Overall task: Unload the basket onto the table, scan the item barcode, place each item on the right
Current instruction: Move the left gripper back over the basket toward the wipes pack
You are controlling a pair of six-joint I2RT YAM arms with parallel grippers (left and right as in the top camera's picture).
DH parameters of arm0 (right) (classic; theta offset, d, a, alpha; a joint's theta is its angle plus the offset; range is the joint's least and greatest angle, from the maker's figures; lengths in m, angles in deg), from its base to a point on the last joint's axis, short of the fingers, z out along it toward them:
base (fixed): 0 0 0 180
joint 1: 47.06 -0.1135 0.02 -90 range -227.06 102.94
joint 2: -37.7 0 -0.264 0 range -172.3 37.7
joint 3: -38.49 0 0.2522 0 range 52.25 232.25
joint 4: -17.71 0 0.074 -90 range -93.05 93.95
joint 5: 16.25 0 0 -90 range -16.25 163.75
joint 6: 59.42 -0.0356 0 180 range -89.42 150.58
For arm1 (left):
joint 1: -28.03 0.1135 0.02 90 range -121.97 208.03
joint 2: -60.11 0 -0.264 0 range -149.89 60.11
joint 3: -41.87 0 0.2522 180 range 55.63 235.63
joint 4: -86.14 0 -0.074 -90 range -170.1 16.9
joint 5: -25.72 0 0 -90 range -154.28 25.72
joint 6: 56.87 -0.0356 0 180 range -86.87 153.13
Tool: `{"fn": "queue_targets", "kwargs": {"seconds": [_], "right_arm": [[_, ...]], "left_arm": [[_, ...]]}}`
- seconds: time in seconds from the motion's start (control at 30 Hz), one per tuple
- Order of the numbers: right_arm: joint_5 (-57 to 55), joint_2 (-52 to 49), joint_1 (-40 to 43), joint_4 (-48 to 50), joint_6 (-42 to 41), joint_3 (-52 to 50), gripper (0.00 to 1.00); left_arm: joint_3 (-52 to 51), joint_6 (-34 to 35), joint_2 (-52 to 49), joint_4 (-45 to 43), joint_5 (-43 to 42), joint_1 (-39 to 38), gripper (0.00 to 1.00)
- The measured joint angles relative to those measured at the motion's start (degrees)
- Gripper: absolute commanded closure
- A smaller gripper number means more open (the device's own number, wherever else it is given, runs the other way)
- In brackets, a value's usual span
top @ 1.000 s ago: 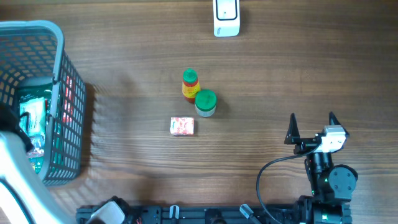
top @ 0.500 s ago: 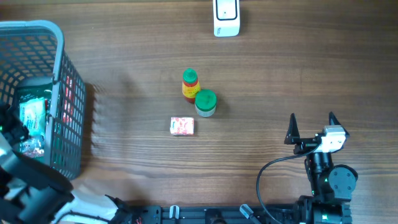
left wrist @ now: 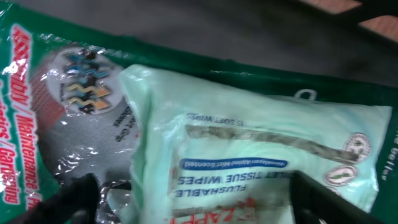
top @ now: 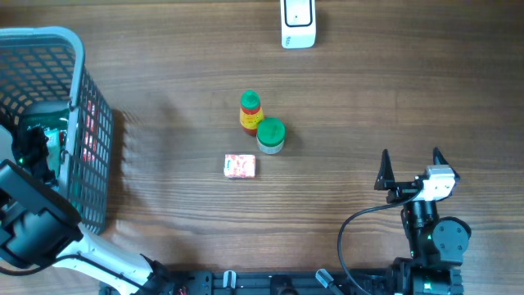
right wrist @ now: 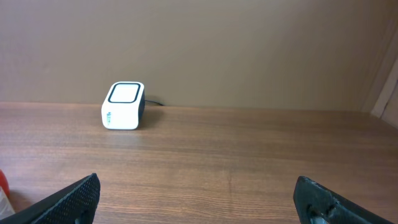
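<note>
Overhead, the left arm hides from us most of what lies in the grey plastic mesh basket (top: 82, 57), which runs off the left edge. The white box-shaped scanner (top: 298, 34) is clipped at the top. At the wrist, the pale green wipes pack (left wrist: 249, 155) runs off the bottom, where only dark tips of the left pincer (left wrist: 196, 199) show.

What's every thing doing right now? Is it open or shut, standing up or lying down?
Basket: upright, packets inside.
Wipes packet: lying on the green packet.
Green packet: lying underneath.
Scanner: standing at the far edge.
Bottle: upright, cap on.
Jar: upright, lid on.
Small box: lying flat, closed.
Left gripper: in the basket, jaws apart over the wipes packet, grip unclear.
Right gripper: jaws open, empty.
</note>
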Motion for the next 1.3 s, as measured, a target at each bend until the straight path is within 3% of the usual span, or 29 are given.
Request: {"fn": "queue_targets", "kwargs": {"seconds": [0.1, 0.57, 0.9, 0.93, 0.97, 1.07, 1.1, 1.13, 1.3], "right_arm": [[0.00, 0.00, 0.00, 0.00, -0.11, 0.00, 0.00], [0.00, 0.00, 0.00, 0.00, -0.13, 0.00, 0.00], [0.00, 0.00, 0.00, 0.00, -0.13, 0.00, 0.00], [0.00, 0.00, 0.00, 0.00, -0.13, 0.00, 0.00], [0.00, 0.00, 0.00, 0.00, -0.13, 0.00, 0.00], [0.00, 0.00, 0.00, 0.00, -0.13, 0.00, 0.00], [0.00, 0.00, 0.00, 0.00, -0.13, 0.00, 0.00], [0.00, 0.00, 0.00, 0.00, -0.13, 0.00, 0.00], [0.00, 0.00, 0.00, 0.00, -0.13, 0.00, 0.00]], "left_arm": [[0.26, -0.50, -0.28, -0.33, 0.94, -0.04, 0.96], [0.48, -0.94, 2.97, 1.86, 2.21, 0.00, 0.96], [3.04, -0.94, 31.30, 3.43, -5.44, 0.07, 0.96], [3.28, -0.94, 34.10, 3.74, -6.40, 0.07, 0.93], [3.32, -0.94, 35.93, 4.04, -6.75, 0.07, 0.83], [3.37, -1.22, 40.26, 4.96, -6.49, 0.07, 0.36], [3.39, -0.90, 40.83, 5.05, -5.49, 0.07, 0.10], [3.39, -1.03, 40.98, 5.20, -4.26, 0.07, 0.00], [3.39, 1.90, 36.13, 6.88, 1.01, 0.07, 0.00]]}}
